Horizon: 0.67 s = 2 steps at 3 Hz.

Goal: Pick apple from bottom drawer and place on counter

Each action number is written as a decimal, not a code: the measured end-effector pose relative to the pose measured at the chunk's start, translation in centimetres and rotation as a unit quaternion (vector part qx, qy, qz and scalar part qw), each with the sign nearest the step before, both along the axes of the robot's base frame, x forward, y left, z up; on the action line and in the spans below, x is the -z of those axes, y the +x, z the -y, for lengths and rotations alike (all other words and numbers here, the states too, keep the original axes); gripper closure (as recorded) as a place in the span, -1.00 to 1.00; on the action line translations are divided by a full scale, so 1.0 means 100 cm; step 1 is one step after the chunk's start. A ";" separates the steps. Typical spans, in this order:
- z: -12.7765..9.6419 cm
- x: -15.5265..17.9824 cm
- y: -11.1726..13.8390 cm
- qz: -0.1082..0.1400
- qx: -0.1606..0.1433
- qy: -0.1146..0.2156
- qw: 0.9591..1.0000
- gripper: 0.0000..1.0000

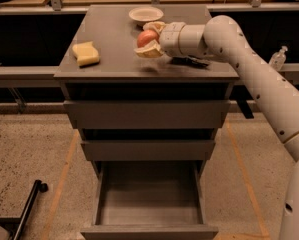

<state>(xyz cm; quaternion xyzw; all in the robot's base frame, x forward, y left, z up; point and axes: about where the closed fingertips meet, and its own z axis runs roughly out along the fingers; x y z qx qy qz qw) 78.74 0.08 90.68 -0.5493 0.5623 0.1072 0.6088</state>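
The red-orange apple [147, 37] sits between the two pale fingers of my gripper [150, 39], which is shut on it and holds it a little above the middle of the counter [114, 59]. A shadow lies on the counter under it. My white arm reaches in from the right. The bottom drawer [149, 204] of the grey cabinet is pulled open and its inside shows nothing in it.
A yellow sponge [86, 53] lies on the counter's left side. A white bowl [145, 15] stands at the counter's back. A dark packet [193, 61] lies under my arm. The two upper drawers are shut. A black bar [28, 209] lies on the floor at lower left.
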 end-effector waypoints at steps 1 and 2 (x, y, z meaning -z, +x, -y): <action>-0.002 0.019 0.001 -0.016 0.005 0.009 1.000 0.71; -0.003 0.025 -0.003 -0.021 0.008 0.010 1.000 0.24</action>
